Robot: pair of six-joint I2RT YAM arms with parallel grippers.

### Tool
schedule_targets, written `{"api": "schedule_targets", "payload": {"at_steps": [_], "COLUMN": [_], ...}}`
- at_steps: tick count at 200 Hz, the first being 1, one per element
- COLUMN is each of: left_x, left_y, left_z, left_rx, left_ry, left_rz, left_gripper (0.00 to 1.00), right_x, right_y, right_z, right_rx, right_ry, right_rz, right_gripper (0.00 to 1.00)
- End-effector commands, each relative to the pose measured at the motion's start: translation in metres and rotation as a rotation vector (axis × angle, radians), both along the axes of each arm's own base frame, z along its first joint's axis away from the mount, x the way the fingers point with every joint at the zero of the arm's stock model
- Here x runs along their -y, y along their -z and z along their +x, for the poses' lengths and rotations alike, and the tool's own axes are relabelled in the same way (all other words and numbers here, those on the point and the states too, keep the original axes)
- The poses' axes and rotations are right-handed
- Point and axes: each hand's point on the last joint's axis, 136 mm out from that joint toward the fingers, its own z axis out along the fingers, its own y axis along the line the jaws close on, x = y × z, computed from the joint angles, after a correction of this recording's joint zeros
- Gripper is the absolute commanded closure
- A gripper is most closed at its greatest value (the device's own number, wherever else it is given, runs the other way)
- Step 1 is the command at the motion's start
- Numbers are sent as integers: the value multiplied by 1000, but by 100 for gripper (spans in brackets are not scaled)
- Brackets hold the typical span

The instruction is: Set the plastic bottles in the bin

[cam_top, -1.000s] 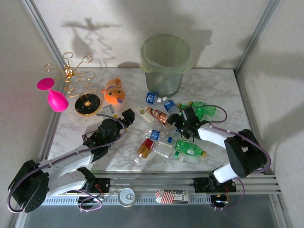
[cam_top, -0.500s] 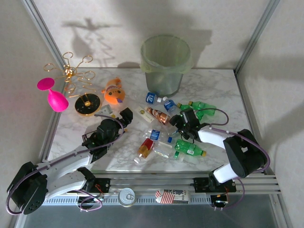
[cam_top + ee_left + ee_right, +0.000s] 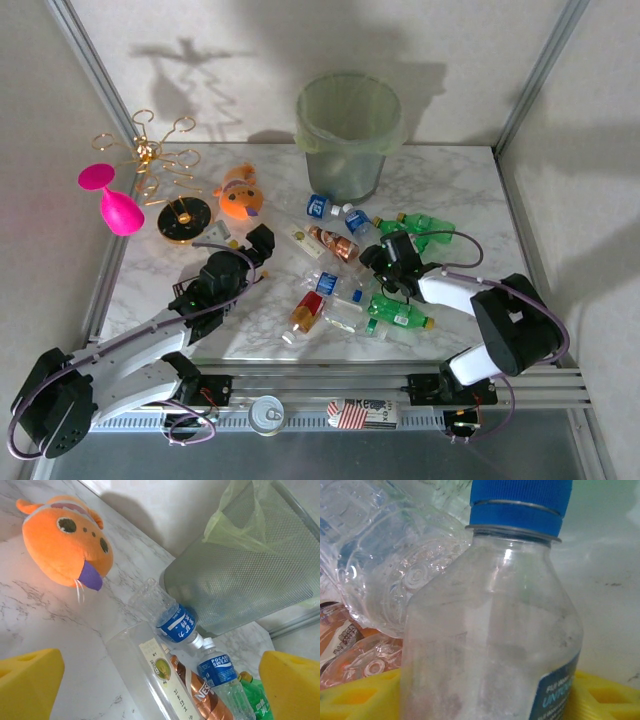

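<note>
Several crushed plastic bottles [image 3: 335, 245] lie scattered in front of the pale-green bin [image 3: 348, 135]. They are clear, green and brown. My right gripper [image 3: 373, 259] is low among them. In the right wrist view its yellow fingers [image 3: 355, 697] press both sides of a clear bottle [image 3: 490, 645] with a blue cap and a blue label. My left gripper [image 3: 262, 240] stands open, apart from the pile. Ahead of it [image 3: 160, 680] lie a clear square bottle [image 3: 150, 670], a brown one [image 3: 200, 692] and two blue-labelled ones [image 3: 176, 625], with the bin [image 3: 250, 565] behind.
An orange plush toy [image 3: 240, 193] lies left of the bottles. A pink wine glass [image 3: 115, 205], a gold wire rack [image 3: 150, 160] and a black disc [image 3: 184, 218] stand at far left. A can [image 3: 266, 413] sits on the front rail.
The right gripper's fingers have closed in on the clear bottle. The left gripper has crept a little left, still open.
</note>
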Motion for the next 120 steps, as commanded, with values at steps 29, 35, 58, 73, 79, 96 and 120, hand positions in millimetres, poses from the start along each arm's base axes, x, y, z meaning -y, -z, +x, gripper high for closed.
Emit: {"api": "schedule_targets", "payload": {"at_steps": [29, 35, 58, 73, 79, 96, 120], "left_x": [-14, -14, -15, -16, -16, -19, -26], "left_y": [6, 6, 7, 6, 5, 4, 1], "left_z": [-2, -2, -2, -2, -2, 0, 2], "left_rx": [-7, -8, -10, -8, -6, -6, -4], "left_ry": [-55, -56, -57, -60, -62, -68, -77], "left_rz": [-15, -19, -31, -34, -36, -35, -44], "left_gripper": [0, 0, 0, 0, 0, 0, 0], "right_x": [-9, -10, -13, -15, -15, -14, -13], "right_y": [-32, -35, -46, -54, -57, -64, -78], "right_z": [8, 9, 11, 12, 12, 13, 13], "right_rx": [138, 147, 179, 206, 218, 242, 284], "right_ry": [-38, -45, -66, -79, -83, -97, -125], "right_rz": [48, 50, 61, 65, 64, 50, 34], "right_gripper": [45, 46, 50, 51, 52, 53, 54]}}
